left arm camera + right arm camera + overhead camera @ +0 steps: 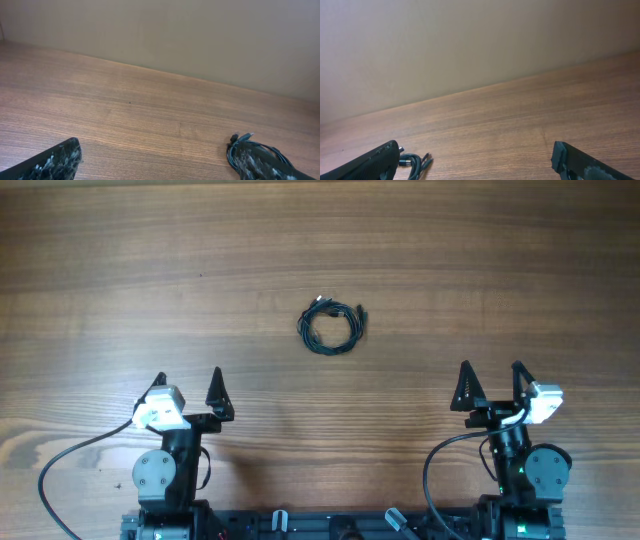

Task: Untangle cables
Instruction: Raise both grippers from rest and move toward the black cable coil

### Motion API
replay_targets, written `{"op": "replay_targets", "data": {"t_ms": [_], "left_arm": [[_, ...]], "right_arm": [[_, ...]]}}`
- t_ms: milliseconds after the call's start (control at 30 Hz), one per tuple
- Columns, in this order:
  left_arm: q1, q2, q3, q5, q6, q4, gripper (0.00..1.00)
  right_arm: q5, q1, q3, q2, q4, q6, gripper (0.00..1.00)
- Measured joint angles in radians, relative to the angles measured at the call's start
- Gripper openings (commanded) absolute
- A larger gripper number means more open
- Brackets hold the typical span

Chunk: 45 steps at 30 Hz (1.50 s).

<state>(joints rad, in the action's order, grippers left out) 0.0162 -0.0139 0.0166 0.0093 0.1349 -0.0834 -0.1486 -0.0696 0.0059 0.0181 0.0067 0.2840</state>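
The cables lie in one small black coil with plug ends at its top, on the wooden table at its middle. The coil's edge shows in the left wrist view behind my right finger, and in the right wrist view beside my left finger. My left gripper is open and empty near the front left, well short of the coil. My right gripper is open and empty near the front right.
A plain beige wall rises behind the table's far edge. Thicker black arm wires loop beside the left base and the right base at the front edge.
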Motion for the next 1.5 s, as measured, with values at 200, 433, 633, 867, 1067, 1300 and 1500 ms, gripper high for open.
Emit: {"op": "replay_targets", "data": {"t_ms": [200,433,633,867,1067,1300,1500], "left_arm": [[0.0,0.0,0.0,0.0,0.0,0.0,1.0],[0.0,0.0,0.0,0.0,0.0,0.0,1.0],[0.0,0.0,0.0,0.0,0.0,0.0,1.0],[0.0,0.0,0.0,0.0,0.0,0.0,1.0],[0.0,0.0,0.0,0.133,0.113,0.015,1.0],[0.0,0.0,-0.002,0.406,0.276,0.085,1.0],[0.0,-0.077,0.144,0.488,0.327,-0.077,1.0]], "right_arm": [[0.0,0.0,0.0,0.0,0.0,0.0,1.0],[0.004,0.0,0.0,0.0,0.0,0.0,1.0],[0.019,0.0,0.0,0.0,0.0,0.0,1.0],[0.019,0.0,0.0,0.0,0.0,0.074,1.0],[0.018,0.0,0.0,0.014,0.0,0.442,1.0],[-0.207,0.0,0.0,0.124,0.031,0.478,1.0],[-0.476,0.002,0.25,0.324,-0.081,0.273,1.0]]}}
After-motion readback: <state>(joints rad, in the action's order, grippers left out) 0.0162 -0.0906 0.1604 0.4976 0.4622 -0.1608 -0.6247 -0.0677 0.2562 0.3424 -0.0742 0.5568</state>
